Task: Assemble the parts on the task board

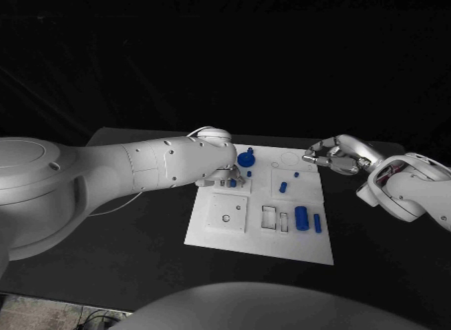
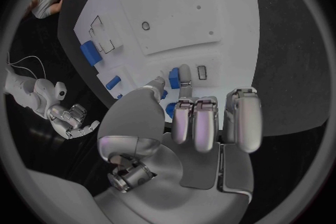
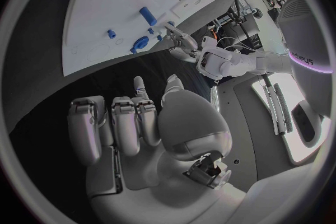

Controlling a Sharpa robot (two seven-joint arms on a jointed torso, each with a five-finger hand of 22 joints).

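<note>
Black table [image 1: 146, 268] is carrying the task board [image 1: 260, 240] at centre, left hand [image 1: 223, 175] pinching a blue part [image 2: 173, 78] at approx 11 o'clock, prob to seat it, right hand [image 1: 335, 157] idling curled w/ nothing at 1 o'clock

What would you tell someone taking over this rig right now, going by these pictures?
Left hand: over the far left part of the task board, thumb and a finger pinching a small blue part.
Right hand: holds nothing, fingers loosely curled, hovering just past the board's far right corner.
On the board: a round blue knob near the far edge, a small blue peg mid-board, a blue cylinder and a slim blue bar lying near the right edge.
Done: cannot tell which parts are already seated.
Left: place the pinched part, then the loose cylinder and bar.
</note>
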